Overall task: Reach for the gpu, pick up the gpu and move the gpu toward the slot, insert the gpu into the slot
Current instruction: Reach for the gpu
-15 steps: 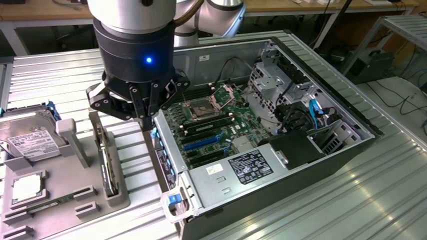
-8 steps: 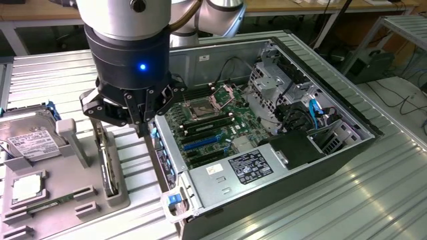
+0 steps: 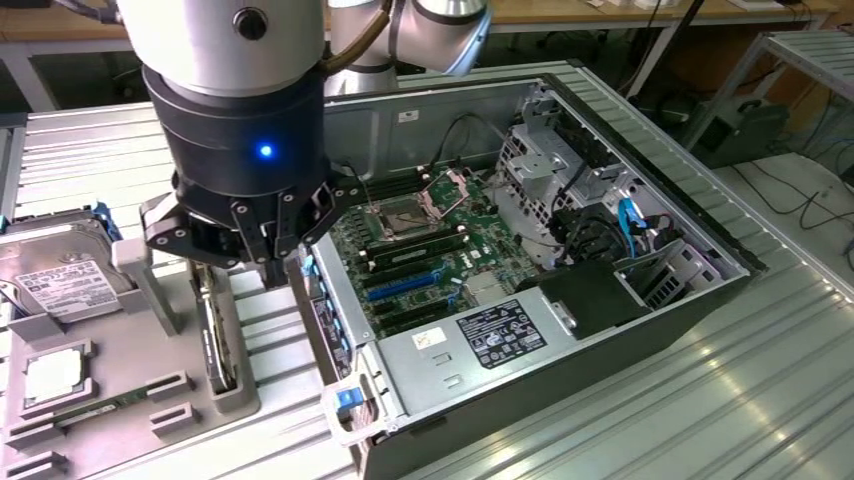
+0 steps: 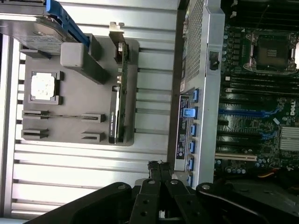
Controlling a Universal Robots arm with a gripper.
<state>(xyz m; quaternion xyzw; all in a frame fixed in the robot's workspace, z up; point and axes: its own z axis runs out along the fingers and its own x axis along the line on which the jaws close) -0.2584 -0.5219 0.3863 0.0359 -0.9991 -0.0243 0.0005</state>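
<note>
I judge the reach step in hand. My gripper (image 3: 274, 270) hangs clenched, empty, near the gpu (image 3: 214, 335), which stands on edge in the grey holder (image 3: 254, 400), lower left. Grasping calls for parted jaws.

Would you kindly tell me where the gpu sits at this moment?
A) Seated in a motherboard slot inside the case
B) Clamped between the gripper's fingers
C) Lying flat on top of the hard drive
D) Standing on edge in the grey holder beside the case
D: the gpu stands on edge in a groove of the grey holder outside the open computer case, while the shut gripper is apart from it and holds nothing.
</note>
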